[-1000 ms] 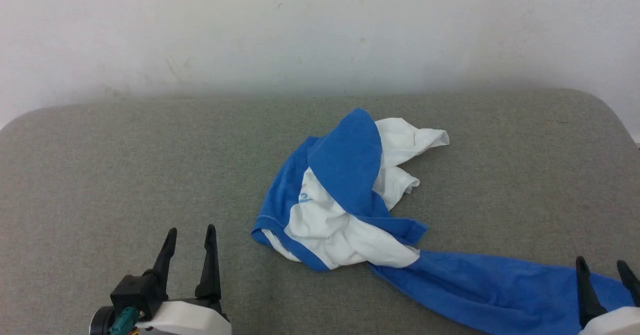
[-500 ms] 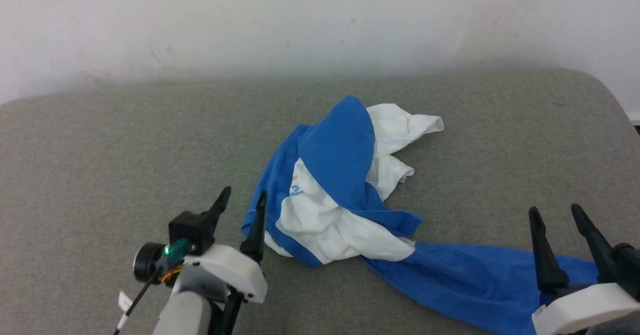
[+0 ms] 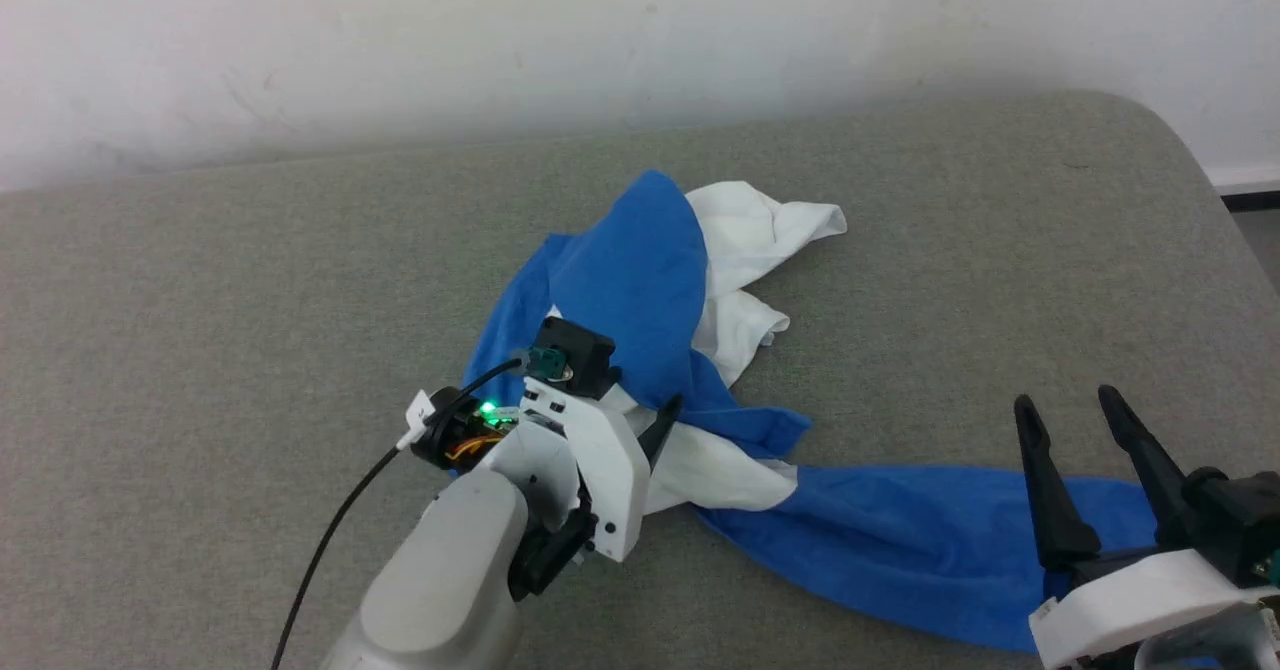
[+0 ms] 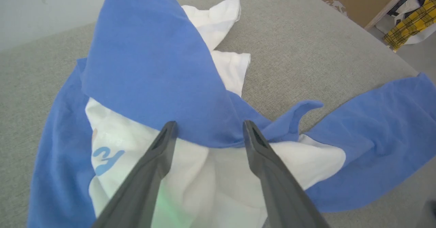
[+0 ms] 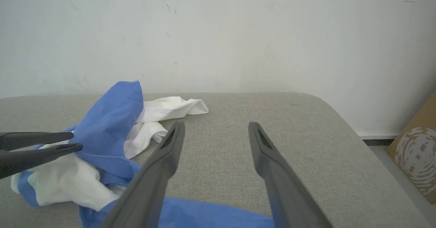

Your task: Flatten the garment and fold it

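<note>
garment (image 3: 640, 280): crumpled, centre of head view on the grey fabric surface (image 3: 200, 350); one blue sleeve runs to lower right.
left hand (image 4: 208, 124): fingers apart over the white chest, gripping nothing.
right hand (image 3: 1067, 400): fingers apart above the sleeve end.
lettering (image 4: 105, 155): blue script, we can't read it.

Bright, soft, even light all over, no harsh glare. Slightly blown out up top on the wall (image 3: 640, 30), dim shadow band along its base. Faint green glow on the shirt (image 4: 153, 78) under the left claw (image 4: 207, 129). Wide-angle bend at wrist-view edges, blurry near the finger bases.
</note>
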